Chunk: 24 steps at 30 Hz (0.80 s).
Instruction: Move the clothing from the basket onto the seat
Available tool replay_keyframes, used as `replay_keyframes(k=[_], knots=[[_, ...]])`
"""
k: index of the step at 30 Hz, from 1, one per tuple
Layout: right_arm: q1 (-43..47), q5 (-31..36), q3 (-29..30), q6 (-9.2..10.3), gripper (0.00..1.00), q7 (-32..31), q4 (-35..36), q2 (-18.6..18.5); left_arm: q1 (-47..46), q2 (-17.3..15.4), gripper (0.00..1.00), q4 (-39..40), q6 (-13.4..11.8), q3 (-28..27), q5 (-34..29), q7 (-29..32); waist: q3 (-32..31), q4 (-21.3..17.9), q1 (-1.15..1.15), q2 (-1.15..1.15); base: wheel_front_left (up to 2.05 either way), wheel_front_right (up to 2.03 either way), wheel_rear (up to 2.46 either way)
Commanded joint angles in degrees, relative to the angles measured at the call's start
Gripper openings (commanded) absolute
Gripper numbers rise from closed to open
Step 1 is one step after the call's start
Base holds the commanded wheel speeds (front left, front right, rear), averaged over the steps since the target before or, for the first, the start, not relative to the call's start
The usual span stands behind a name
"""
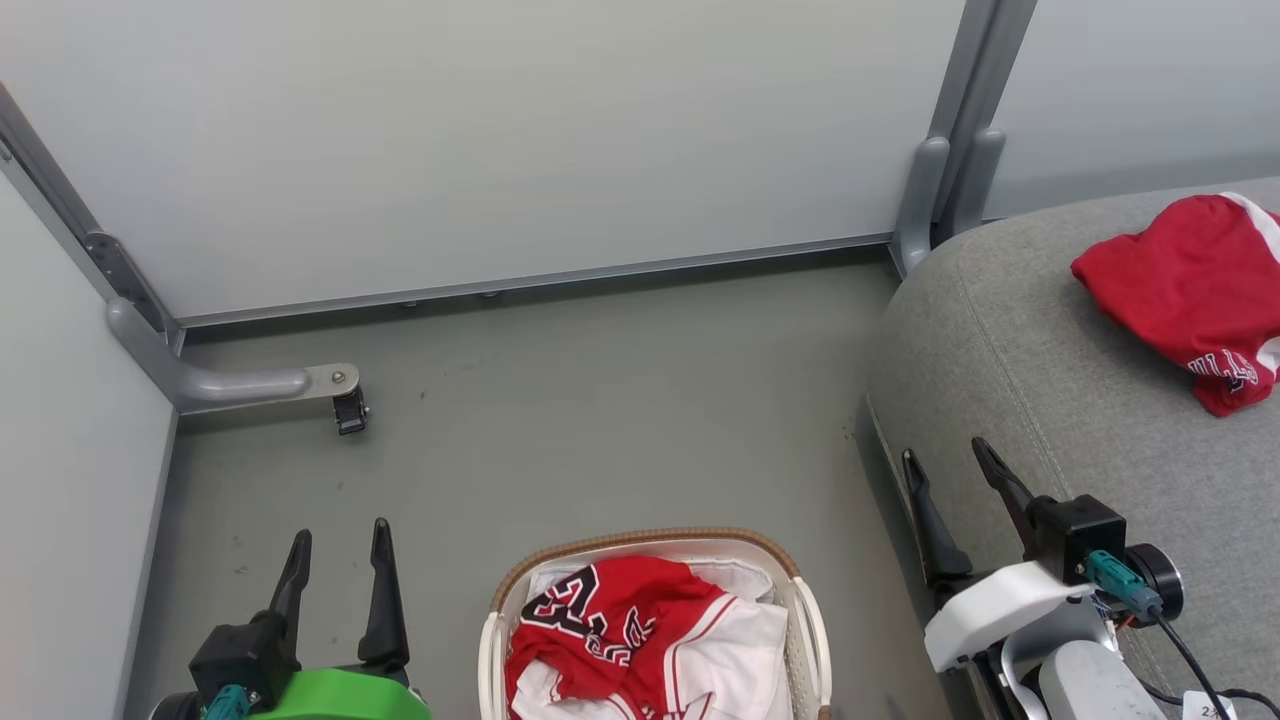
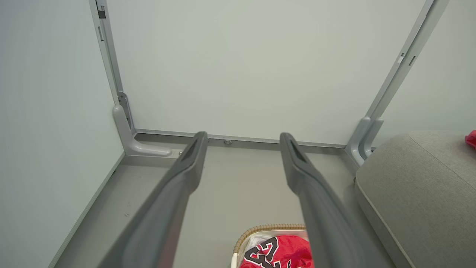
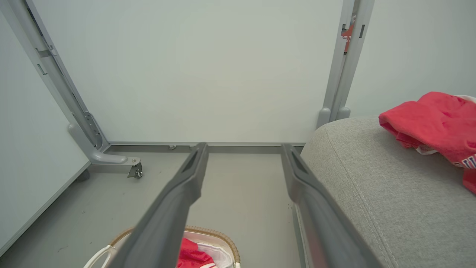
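We found one red garment (image 1: pixel 1190 290) lying on the seat (image 1: pixel 1020 350), well apart from the basket (image 1: pixel 640 541) and off to its right. The rest of the clothing (image 1: pixel 620 630) lay heaped inside the basket: a red jersey with black-and-white lettering on top, and white pieces with red trim beneath and beside it. We judged the task begun but far from finished. How many pieces the heap held we could not tell.

Our left claw (image 1: pixel 341 535) hung to the left of the basket, its jaws spread and holding nothing. Our right claw (image 1: pixel 944 452) hung to the right of the basket, at the near edge of the seat, likewise released and empty. Neither claw touched the basket or the cloth. We judged that the next step was to reach into the basket for the red jersey on top.
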<state>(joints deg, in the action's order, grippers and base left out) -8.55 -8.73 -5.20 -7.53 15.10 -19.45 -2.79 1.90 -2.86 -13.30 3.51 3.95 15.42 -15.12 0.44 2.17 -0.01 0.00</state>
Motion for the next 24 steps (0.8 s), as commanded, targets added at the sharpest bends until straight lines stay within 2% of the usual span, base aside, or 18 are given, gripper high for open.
replay_keyframes(k=[1,24], knots=[[0.78,-0.37,-0.07,0.08,1.00,0.11,0.32,-0.21,0.87,-0.06,1.00,0.08,-0.29,-0.08,0.14,-0.05,-0.08,-0.03,0.01,0.00,0.00,0.00,0.00],[-0.01,0.01,0.03,0.08,1.00,0.10,1.18,-0.21,-0.35,-0.06,1.00,0.63,0.41,0.03,-0.87,-0.05,1.44,0.32,0.01,0.00,0.00,0.00,0.00]])
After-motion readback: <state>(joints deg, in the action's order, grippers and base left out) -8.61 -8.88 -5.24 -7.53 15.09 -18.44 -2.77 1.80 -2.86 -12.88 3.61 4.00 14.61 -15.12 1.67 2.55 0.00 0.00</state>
